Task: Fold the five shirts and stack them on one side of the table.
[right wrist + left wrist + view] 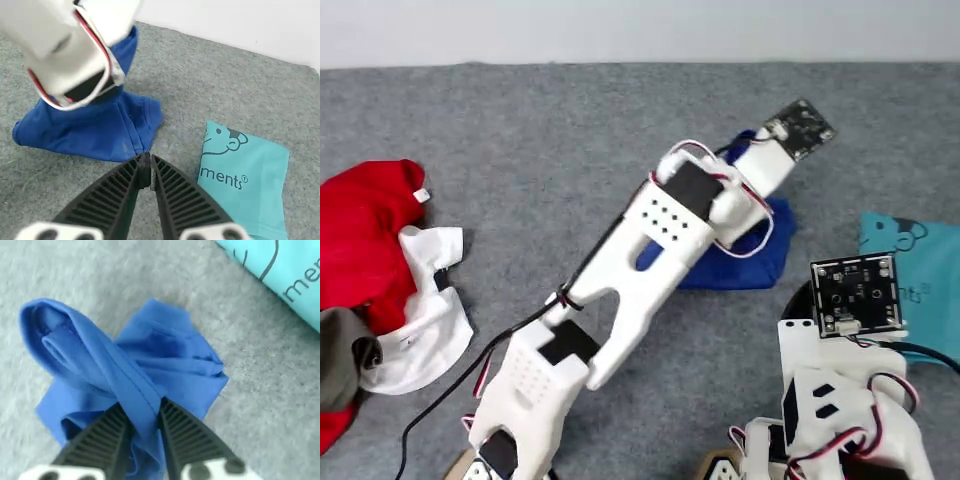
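As the left gripper (142,410) is pinching the crumpled blue fabric shirt (165,350) mid-fold, the right gripper (145,162) is hanging clenched, empty; laying the fold flat is likely coming next.

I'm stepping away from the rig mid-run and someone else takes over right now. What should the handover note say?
Left pincer: shut on a raised fold of the blue shirt, which lies bunched mid-table.
Right pincer: shut, empty, over the table between the blue shirt and the teal shirt.
Done: the teal shirt lies folded flat on the right arm's side.
Left: the blue shirt is not yet folded. The red shirt, white shirt and grey shirt lie heaped, unfolded, on the left arm's side. Fold these four and stack them, probably on the teal one.
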Motion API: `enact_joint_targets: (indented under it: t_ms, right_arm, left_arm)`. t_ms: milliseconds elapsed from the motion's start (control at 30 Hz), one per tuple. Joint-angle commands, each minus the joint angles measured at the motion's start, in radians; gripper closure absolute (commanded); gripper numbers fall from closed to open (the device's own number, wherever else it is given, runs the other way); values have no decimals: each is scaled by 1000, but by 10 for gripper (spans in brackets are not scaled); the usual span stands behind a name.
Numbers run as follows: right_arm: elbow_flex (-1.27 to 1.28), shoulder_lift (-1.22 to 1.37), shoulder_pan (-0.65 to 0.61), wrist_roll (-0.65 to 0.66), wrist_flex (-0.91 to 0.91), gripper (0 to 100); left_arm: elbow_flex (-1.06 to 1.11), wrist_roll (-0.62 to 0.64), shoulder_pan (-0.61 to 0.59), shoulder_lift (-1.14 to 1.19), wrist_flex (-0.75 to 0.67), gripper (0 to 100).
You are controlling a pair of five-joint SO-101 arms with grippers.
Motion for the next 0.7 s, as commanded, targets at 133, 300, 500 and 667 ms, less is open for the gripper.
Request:
enact_joint_targets:
  t_ms: [133,300,500,667]
  right_arm:
    - [-54,-4,12,11,4,990]
    - [-54,-2,12,11,4,990]
    - [-54,-2,12,11,4,990]
    - [-54,-2,12,9,4,990]
  left_arm:
    - [-47,64,17,68,-86,927]
    - [-58,115,-14,69,-71,798]
    - [-209,114,-86,72,68,798]
    - [-312,112,-183,81,189,908]
